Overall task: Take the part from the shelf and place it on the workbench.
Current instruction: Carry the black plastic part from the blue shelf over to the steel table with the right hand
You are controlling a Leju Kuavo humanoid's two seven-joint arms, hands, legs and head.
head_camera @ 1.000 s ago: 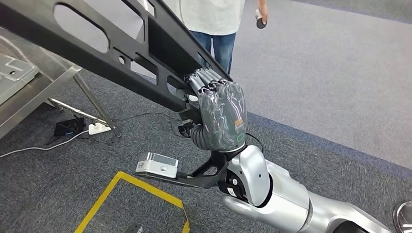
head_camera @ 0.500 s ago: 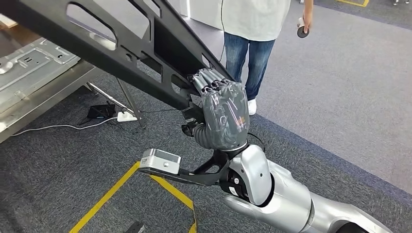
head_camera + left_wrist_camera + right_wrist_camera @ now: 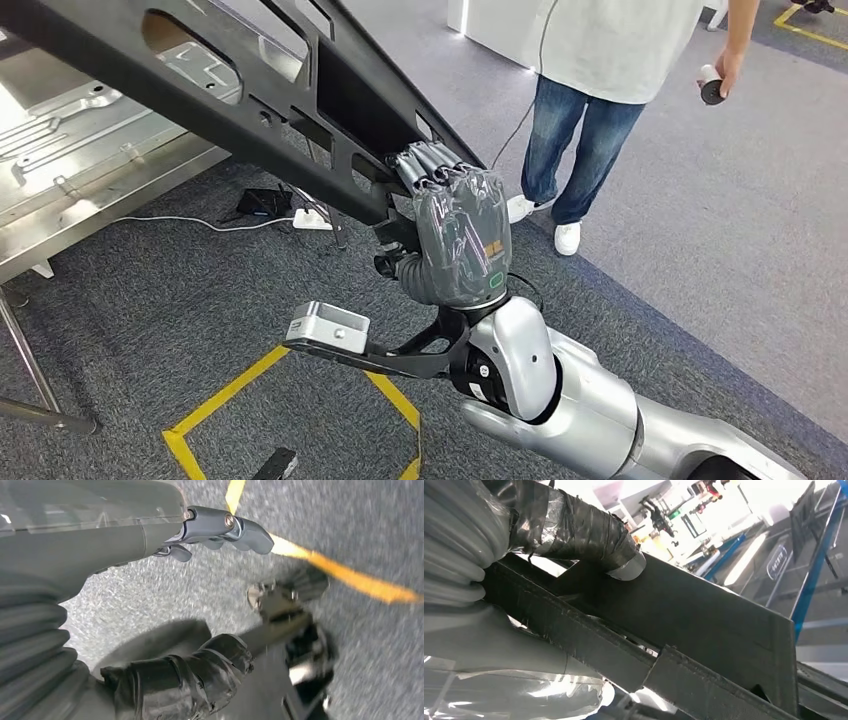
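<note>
**Black part held in the right hand, above the carpet**

The part, a long black frame with cut-out openings, slants across the head view from about 10 o'clock down toward the centre, raised off the floor. Its lower end sits inside the right hand, whose fingers are clenched over the frame's upper edge while the palm lies against its near side. In the right wrist view the same black part runs diagonally, with the taped thumb pressed down on its flat face and the grey palm side underneath, so the frame is gripped between them.

The left hand hangs over the grey carpet; its fingers are open with nothing between them.

At 9 to 10 o'clock of the part a metal workbench carries a pressed sheet-metal panel. Under the bench's edge lie a white power strip and a cable. A person in jeans stands at 1 o'clock, holding a small dark object. Yellow tape marks the carpet at 6 o'clock.
</note>
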